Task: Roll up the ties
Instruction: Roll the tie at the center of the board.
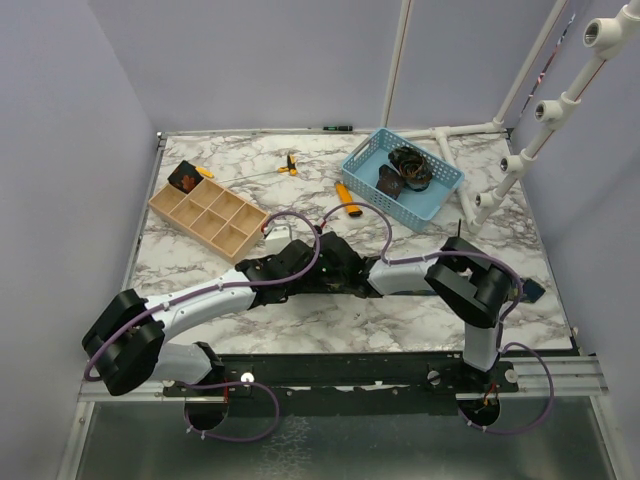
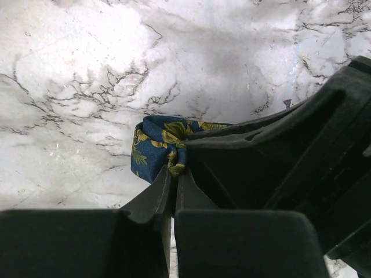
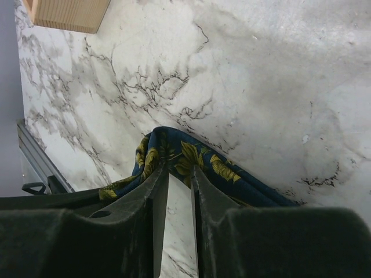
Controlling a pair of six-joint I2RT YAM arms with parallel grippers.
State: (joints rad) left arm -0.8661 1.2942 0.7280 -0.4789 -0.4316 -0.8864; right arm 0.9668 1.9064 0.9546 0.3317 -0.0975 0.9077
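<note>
Near the middle of the worktop, the left hand is clenched on a bunched fold of the navy tie and the right hand is part open around it, so uneven pulling could, I reckon, unwind the loose coil.

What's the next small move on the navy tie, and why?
Likely open the left pincer to release the fold while the right pincer is part open around the fabric. Only the left is shut on the navy tie, which shows only a loose fold, not a finished coil.
</note>
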